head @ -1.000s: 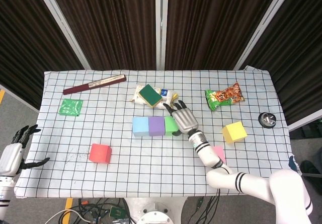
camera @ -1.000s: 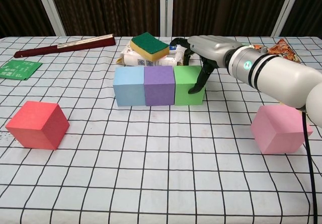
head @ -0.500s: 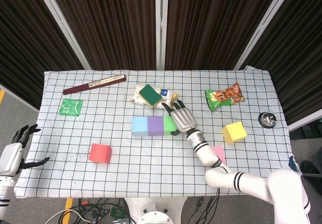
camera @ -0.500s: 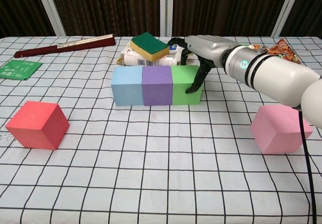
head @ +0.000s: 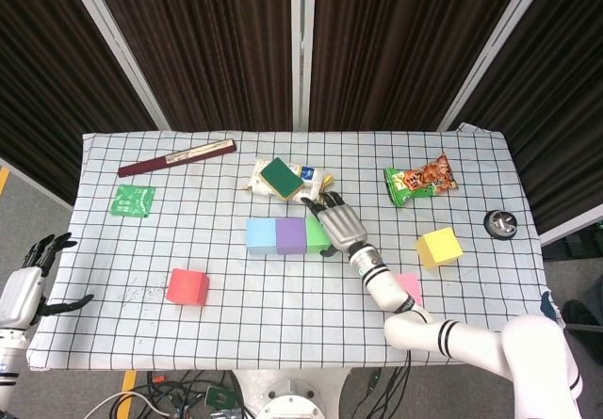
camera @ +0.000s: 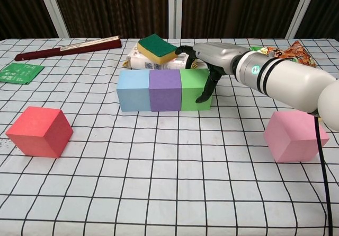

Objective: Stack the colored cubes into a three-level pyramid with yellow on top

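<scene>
My right hand (camera: pixel 212 61) rests at the green cube (camera: pixel 194 89) — matte, square-edged, ending a level row with purple cube (camera: pixel 165 90) and blue cube (camera: pixel 133 90) running left-right. Left hand (head: pixel 33 282) spread.

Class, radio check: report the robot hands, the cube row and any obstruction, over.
Right robot hand on green foam cube, left robot hand idle, open. Blue, purple, green cubes in row. Yellow-green sponge close behind.
</scene>
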`<state>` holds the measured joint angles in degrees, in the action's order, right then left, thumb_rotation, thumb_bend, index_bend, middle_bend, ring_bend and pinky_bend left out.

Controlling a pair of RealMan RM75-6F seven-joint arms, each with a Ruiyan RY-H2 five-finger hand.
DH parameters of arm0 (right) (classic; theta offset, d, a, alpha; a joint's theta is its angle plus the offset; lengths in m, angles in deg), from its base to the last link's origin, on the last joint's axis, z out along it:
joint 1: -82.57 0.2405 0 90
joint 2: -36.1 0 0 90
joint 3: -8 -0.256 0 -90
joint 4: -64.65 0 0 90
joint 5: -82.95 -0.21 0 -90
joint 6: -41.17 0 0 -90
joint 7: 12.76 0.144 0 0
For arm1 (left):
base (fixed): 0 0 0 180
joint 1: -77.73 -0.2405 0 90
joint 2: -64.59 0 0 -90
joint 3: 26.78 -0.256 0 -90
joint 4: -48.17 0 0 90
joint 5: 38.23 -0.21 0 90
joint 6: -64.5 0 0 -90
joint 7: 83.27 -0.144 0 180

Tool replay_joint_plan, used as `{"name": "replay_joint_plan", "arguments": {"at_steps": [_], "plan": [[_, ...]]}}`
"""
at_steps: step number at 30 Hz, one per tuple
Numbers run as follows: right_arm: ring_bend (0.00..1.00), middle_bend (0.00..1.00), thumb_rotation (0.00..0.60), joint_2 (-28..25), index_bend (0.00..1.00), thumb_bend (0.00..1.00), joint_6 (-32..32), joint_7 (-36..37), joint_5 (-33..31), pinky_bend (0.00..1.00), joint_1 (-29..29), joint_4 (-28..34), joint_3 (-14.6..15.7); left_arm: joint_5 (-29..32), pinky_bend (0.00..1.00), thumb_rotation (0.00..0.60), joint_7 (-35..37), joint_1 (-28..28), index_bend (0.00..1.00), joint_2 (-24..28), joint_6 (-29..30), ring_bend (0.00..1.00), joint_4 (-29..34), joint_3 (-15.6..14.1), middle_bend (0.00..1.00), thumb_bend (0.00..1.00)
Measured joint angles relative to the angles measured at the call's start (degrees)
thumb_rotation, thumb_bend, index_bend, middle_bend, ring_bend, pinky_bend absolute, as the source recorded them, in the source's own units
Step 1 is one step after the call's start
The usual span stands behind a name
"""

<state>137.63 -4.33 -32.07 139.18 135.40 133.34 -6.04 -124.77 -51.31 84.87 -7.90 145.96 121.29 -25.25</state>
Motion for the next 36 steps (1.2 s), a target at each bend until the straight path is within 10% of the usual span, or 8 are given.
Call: {"name": "replay_joint_plan", "arguments": {"at_steps": [13,26,36], "plan": [[0.0,0.11,0.6,-6.6,0.0,0.0,-1.1,-0.2,0.4,0.0,-1.0,8.3,-0.2,-0.2,0.05,0.6,0.2,-0.2,0.08,0.3,0.7,0.01,0.4,0.1,0.19,0.0],[0.0,0.13,0.6,-27.9,0.0,0.0,-10.7,3.1,4.5,0.0,-7.8,30.5,-3.9,-1.7,0.05,0.6,-2.3,0.2,0.08,1.6,1.4,0.01,3.8,-0.2,0.19,0.0],[0.0,0.13,0.6,-38.5,0.0,0.0,-17.2,7.4,10.0,0.0,-16.6,37.9,-0.7,-9.2,0.06,0.6,-4.8,2.4,0.08,4.5,0.3,0.01,8.5,-3.2,0.19,0.0]]}}
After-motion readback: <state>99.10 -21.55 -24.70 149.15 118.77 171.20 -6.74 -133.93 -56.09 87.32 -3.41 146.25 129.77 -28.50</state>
